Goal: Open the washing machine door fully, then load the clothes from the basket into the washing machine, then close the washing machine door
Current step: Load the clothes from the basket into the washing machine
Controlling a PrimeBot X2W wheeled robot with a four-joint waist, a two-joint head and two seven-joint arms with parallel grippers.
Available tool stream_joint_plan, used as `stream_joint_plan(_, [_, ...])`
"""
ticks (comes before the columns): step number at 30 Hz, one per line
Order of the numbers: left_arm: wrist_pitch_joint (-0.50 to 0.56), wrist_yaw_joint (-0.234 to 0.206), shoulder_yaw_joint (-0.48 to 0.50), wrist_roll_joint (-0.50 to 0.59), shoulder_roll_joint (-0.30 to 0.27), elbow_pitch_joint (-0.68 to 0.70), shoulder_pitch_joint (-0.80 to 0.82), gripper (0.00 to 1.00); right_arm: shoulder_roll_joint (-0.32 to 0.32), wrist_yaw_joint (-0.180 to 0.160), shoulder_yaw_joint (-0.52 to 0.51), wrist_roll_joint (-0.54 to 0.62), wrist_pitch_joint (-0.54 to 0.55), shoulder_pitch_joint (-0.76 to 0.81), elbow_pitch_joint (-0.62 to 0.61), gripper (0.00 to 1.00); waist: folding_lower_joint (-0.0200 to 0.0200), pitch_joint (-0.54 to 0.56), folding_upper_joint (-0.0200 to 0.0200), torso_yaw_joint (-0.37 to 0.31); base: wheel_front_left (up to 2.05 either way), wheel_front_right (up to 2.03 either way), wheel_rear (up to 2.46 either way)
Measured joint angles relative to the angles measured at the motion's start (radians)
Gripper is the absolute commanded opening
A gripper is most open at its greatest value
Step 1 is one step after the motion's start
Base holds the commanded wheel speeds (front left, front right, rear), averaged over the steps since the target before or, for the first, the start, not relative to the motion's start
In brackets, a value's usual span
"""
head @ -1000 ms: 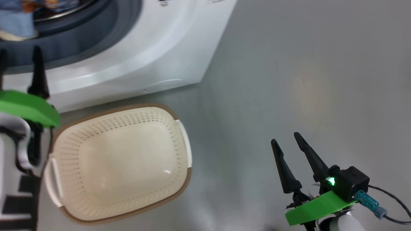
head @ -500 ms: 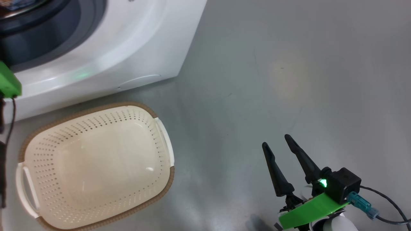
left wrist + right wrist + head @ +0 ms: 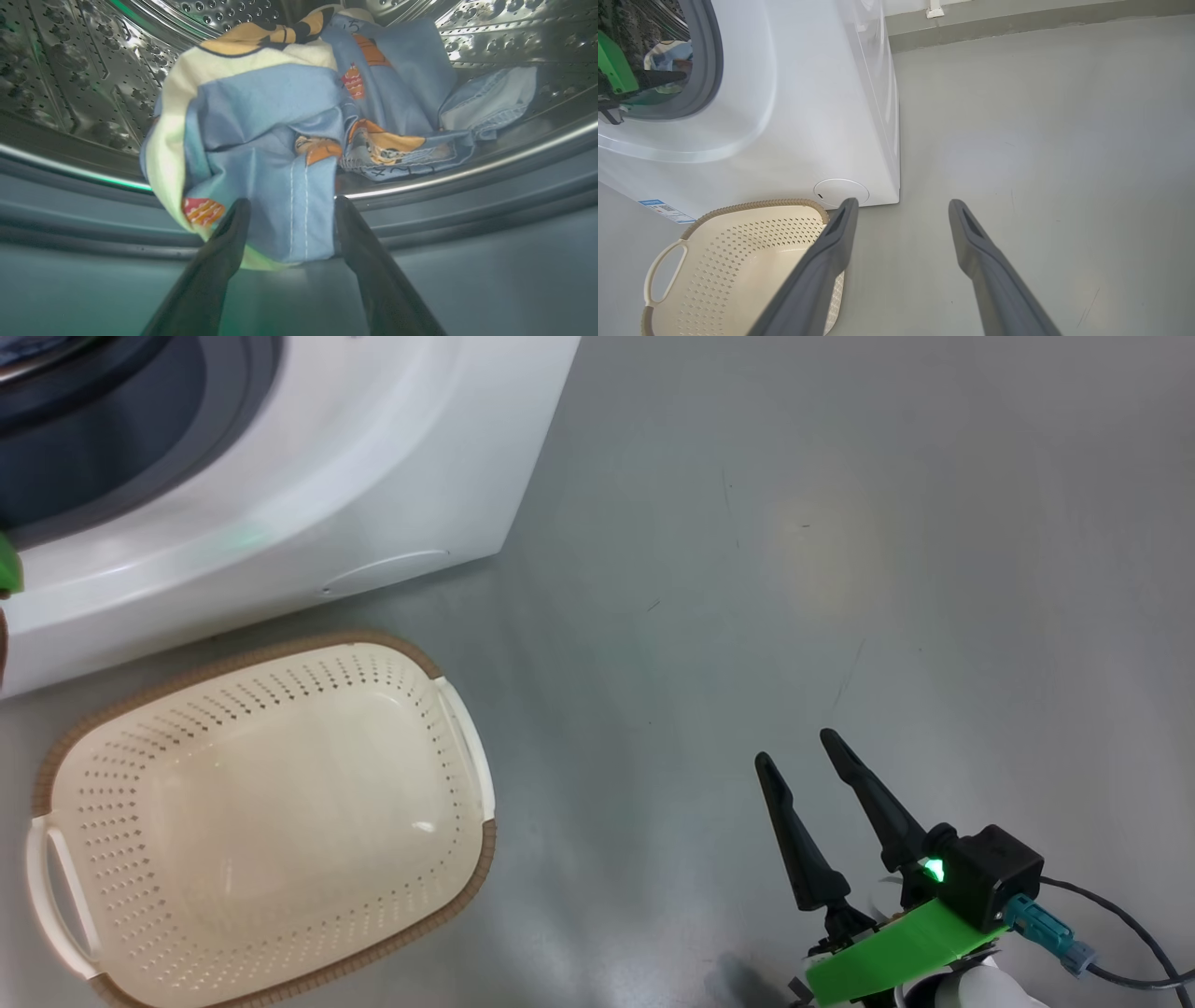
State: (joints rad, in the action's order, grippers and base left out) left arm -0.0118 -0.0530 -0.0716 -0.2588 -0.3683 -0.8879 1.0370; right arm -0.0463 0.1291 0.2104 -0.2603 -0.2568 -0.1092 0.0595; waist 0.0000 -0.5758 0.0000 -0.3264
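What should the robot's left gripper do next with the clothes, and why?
Probably nudge the clothes a little deeper into the drum. The left gripper is open around a blue fold that hangs over the drum's rim onto the grey gasket, where it could get trapped. The basket is empty.

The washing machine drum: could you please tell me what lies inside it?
Light blue printed clothes lie in the steel drum, one fold hanging over its front lip between the fingers of the open left gripper. The drum floor beneath them is covered.
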Motion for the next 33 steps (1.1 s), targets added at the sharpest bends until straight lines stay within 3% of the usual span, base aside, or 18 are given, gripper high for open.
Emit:
stream_joint_plan(2, [-0.007,-0.004,-0.006,0.000,0.001,-0.024,0.009,0.00,0.000,0.000,0.000,0.000,0.000,0.000,0.000,1.00,0.0000,0.001,0.0000,0.000,0.00,0.00,0.00])
stream_joint_plan(20, [-0.105,-0.010,-0.049,0.020,0.005,-0.137,0.194,0.00,0.001,0.000,0.037,0.001,0.000,0.000,0.002,1.00,0.0000,-0.018,0.0000,-0.025,0.00,0.00,0.00])
stream_joint_plan(33, [-0.208,-0.013,-0.055,0.044,-0.072,-0.195,0.360,0.00,0.003,0.000,0.124,-0.012,0.000,0.000,0.015,1.00,0.0000,-0.081,0.0000,-0.116,0.00,0.00,0.00])
